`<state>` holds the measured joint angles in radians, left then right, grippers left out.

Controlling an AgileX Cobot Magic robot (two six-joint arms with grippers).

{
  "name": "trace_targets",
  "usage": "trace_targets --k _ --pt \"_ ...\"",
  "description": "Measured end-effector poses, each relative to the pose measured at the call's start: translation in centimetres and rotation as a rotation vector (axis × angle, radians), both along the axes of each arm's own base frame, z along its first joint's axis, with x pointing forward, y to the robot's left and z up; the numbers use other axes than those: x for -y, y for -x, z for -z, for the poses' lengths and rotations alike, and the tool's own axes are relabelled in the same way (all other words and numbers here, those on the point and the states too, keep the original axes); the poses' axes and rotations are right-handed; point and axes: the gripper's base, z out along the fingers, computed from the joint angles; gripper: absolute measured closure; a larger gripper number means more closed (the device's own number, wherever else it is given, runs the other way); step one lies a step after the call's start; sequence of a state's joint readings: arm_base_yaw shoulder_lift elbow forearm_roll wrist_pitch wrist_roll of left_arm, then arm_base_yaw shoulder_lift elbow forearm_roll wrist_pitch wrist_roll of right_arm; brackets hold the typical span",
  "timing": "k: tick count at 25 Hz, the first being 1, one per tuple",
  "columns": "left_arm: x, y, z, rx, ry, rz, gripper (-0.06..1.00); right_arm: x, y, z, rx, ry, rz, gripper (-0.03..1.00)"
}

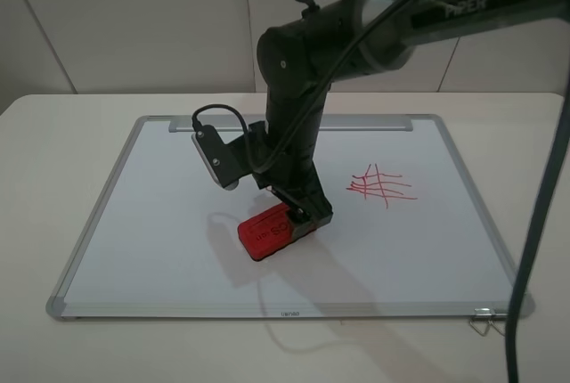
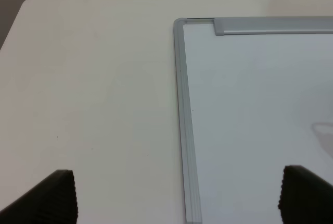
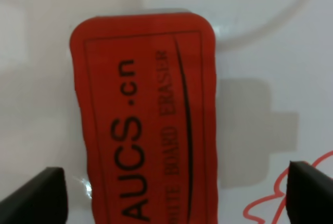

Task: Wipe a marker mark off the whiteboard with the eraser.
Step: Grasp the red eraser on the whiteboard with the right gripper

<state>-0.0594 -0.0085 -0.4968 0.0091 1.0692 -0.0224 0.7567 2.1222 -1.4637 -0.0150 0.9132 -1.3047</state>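
Note:
The red eraser [image 1: 267, 233] with dark lettering lies flat on the whiteboard [image 1: 160, 240], near its middle. My right gripper [image 1: 301, 215] has come in from the right and stands low over it. In the right wrist view the eraser [image 3: 143, 120] lies between the two dark fingertips [image 3: 36, 195] of the right gripper [image 3: 174, 198], which is open; one tip is close to the eraser's edge and the other stands well off. A bit of a curved red marker mark [image 3: 270, 197] shows beside the eraser; the arm hides it from the high camera. My left gripper [image 2: 179, 198] hangs open off to the left of the whiteboard.
A red crosshatch grid [image 1: 383, 185] is drawn on the board's right half. A grey tray strip [image 1: 294, 122] runs along the far edge. A small metal clip [image 1: 485, 321] sits at the near right corner, with a dark cable [image 1: 534, 249] hanging nearby. The white table [image 2: 93, 94] surrounds the board.

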Motion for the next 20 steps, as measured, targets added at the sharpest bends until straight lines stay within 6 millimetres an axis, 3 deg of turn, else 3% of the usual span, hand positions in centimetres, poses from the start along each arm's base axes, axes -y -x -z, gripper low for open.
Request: trace_targets --k 7,20 --pt "0.0 0.0 0.0 0.0 0.0 0.0 0.17 -0.1 -0.1 1.6 -0.02 0.02 -0.004 0.23" --pt "0.0 0.0 0.0 0.0 0.0 0.0 0.17 -0.2 -0.2 2.1 -0.014 0.013 -0.004 0.23"
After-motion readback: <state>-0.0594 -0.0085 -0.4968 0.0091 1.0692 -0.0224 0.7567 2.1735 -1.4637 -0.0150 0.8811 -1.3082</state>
